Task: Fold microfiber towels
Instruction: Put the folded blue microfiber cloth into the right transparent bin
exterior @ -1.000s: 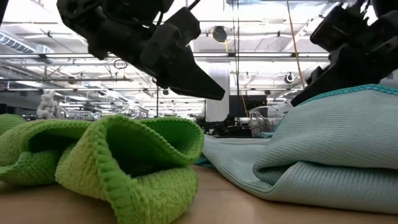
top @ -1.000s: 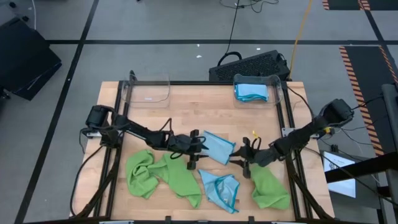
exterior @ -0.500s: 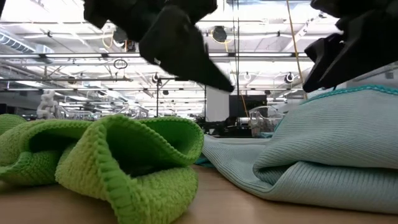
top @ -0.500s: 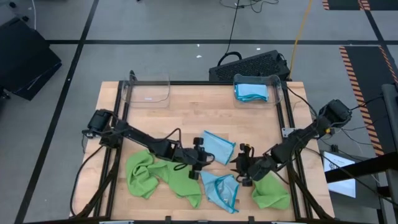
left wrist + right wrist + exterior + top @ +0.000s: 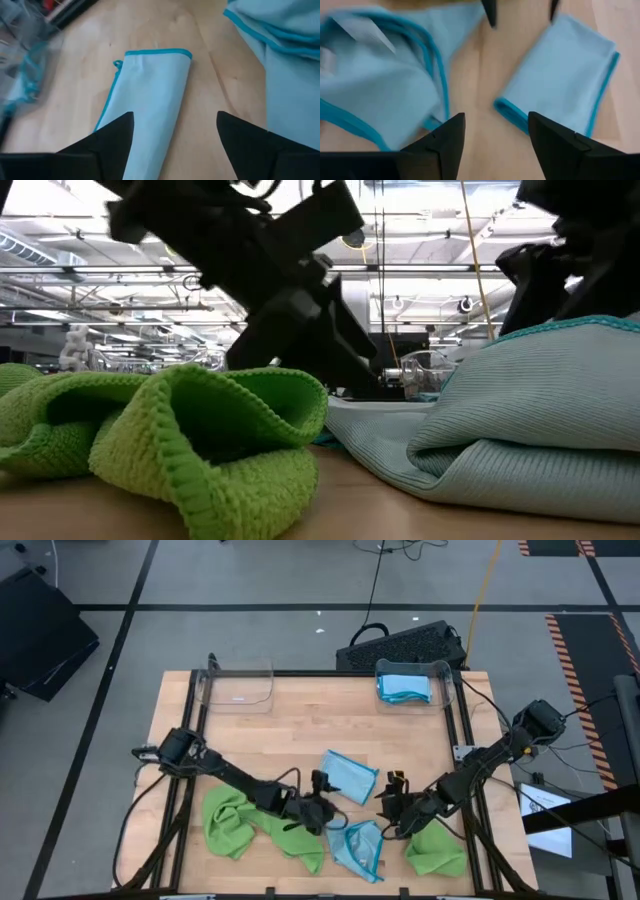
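Grippers both sit lower in the high frame than a second ago — left gripper (image 5: 322, 811) and right gripper (image 5: 388, 812) flank the folded blue towel, fingers apart and empty. Folded blue towel (image 5: 349, 776) lies flat at centre of the wooden bench (image 5: 300, 725), smooth, teal-edged. Fluffy green towels (image 5: 262, 824) bunch at lower left.

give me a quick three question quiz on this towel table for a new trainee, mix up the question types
1. True or false: the bin at the table's far right corner holds blue cloth.
2. Which towel lies flat between the left gripper and the right gripper? A green towel, B folded blue towel, C crumpled blue towel
3. Fill in: both grippers' jaws stand ____.

Key: 1 true; 2 B; 3 open
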